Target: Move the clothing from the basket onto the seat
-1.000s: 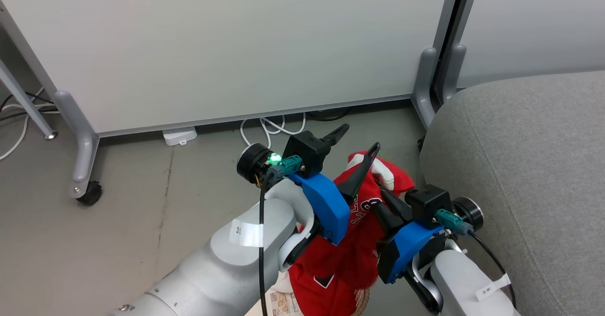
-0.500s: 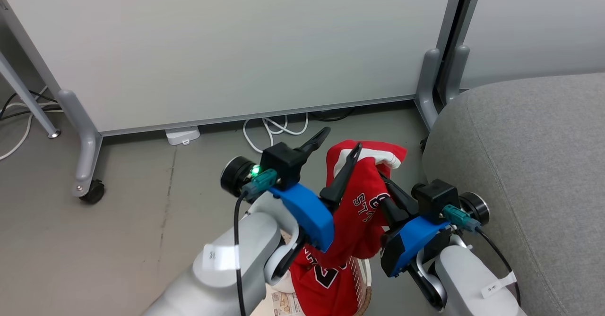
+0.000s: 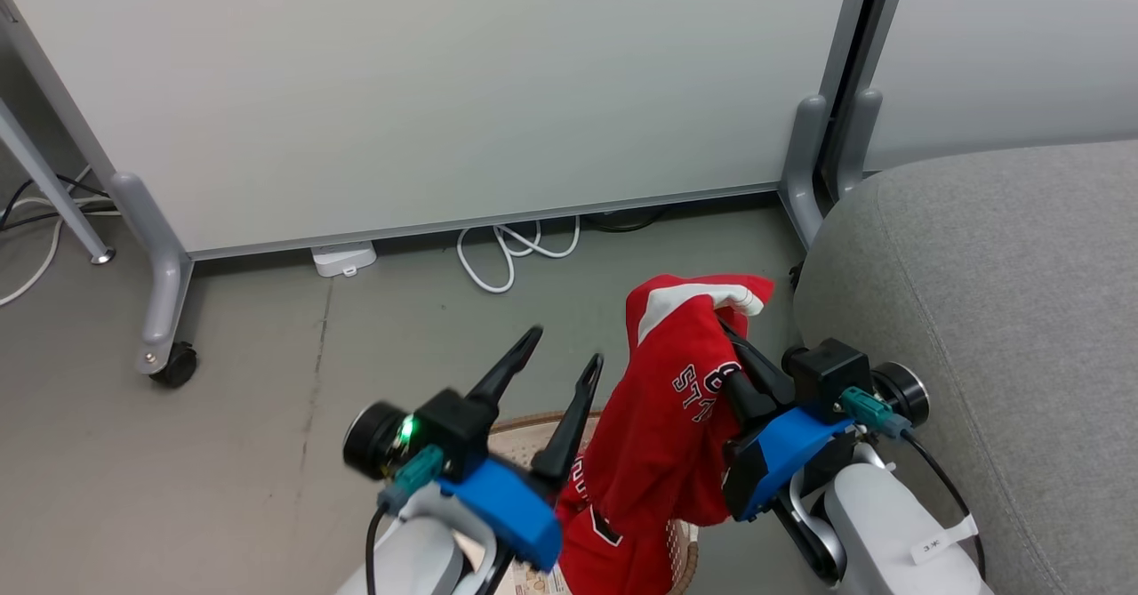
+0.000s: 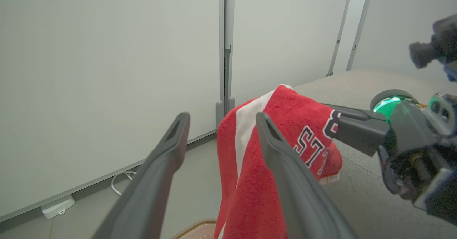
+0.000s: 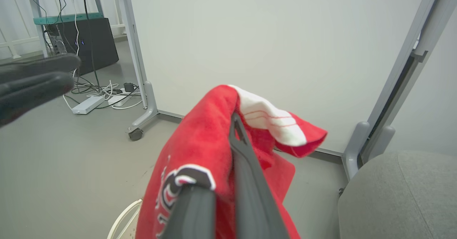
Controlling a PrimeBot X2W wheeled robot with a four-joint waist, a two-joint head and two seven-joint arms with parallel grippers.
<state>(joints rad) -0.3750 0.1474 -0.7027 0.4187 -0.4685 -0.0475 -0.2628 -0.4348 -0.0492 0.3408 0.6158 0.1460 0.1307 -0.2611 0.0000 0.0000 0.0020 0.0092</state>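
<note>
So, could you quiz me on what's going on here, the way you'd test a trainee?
1. True or false: the left gripper is open, with nothing between its two long dark fingers.
2. Fill in: the large grey fabric sofa cushion lies on the robot's ____ side.
3. The red garment with white stripes and black-and-white lettering is:
A) spread flat on the cushion
B) hanging from the shut right gripper
C) clamped by both grippers

Key: 1 true; 2 right; 3 B.
</note>
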